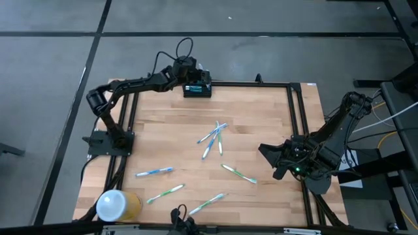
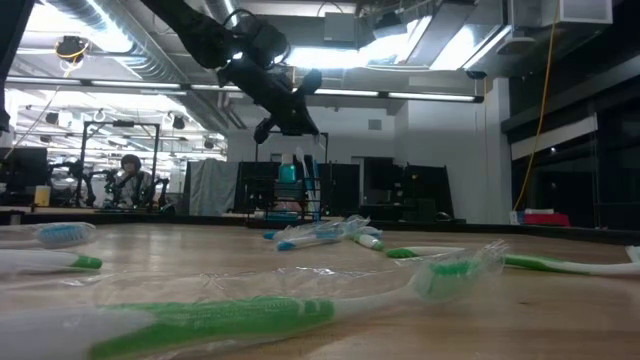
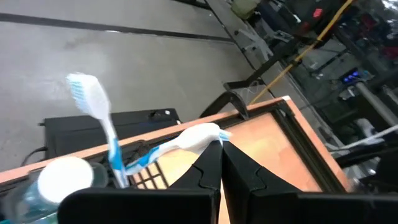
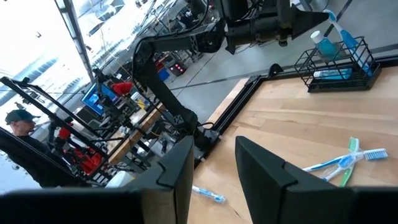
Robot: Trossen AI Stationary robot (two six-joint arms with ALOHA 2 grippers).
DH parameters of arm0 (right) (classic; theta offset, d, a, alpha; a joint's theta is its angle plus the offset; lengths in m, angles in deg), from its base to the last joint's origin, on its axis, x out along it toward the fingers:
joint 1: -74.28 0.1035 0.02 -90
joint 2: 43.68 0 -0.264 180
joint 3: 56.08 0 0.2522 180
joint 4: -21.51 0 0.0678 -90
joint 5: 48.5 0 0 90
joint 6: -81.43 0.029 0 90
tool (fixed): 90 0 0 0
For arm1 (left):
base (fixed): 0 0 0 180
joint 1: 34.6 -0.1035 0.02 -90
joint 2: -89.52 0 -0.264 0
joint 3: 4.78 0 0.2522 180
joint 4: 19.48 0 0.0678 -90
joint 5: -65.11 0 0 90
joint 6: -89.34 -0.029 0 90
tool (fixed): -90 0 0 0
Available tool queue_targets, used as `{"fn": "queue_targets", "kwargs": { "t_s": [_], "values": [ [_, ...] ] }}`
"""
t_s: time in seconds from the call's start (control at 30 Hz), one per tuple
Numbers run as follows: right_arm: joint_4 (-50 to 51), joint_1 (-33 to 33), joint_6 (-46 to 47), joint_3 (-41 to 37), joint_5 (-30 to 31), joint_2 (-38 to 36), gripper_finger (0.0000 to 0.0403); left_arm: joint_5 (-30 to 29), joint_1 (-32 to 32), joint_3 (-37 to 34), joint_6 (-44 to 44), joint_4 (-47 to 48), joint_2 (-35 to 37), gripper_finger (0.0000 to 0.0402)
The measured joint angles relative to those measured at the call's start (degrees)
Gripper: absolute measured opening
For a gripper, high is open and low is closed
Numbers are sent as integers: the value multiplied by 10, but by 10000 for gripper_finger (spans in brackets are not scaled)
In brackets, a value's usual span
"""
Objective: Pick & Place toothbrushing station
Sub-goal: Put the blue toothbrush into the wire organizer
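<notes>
The left gripper point(image 1: 196, 73) is hovering directly over the toothbrushing station point(image 1: 197, 89) at the table's far edge, its fingers point(image 3: 208, 168) pressed together on a blue toothbrush point(image 3: 112, 140); its wrist view is showing this. The right gripper point(image 1: 269, 156) is waiting, jaws spread and empty, well apart from the station.

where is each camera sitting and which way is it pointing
High view: overhead, straight down on the wooden table; both arms show.
Low view: at tabletop height, level across the toothbrushes; the left arm hangs from above.
Left wrist view: on the left arm, past its shut left claw at the black rack.
Right wrist view: on the right arm, past its parted right claw across the table.
Shared: high and right wrist views both show the rack.
</notes>
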State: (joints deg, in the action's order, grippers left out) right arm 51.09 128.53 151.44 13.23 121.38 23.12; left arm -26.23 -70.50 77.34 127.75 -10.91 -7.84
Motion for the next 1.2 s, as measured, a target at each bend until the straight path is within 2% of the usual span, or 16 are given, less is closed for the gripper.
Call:
{"fn": "queue_targets", "kwargs": {
  "t_s": [0.2,0.47,0.6,0.7,0.83,1.0,1.2],
  "values": [
    [0,0,0,0,-4,0,121,6,1,0,-5,-6,-2,23],
    [0,6,0,0,-3,0,121,6,1,0,-10,-8,-2,119],
    [0,11,0,0,1,0,120,9,6,0,-18,-11,1,150],
    [0,11,0,0,1,0,120,2,10,-1,-55,-11,20,158],
    [0,11,-2,0,3,0,120,-40,19,0,-114,24,65,156],
    [-3,11,-2,0,3,9,120,-89,36,0,-177,105,137,149],
    [-4,11,-10,0,3,14,120,-82,112,0,-216,250,189,147]
  ]
}}
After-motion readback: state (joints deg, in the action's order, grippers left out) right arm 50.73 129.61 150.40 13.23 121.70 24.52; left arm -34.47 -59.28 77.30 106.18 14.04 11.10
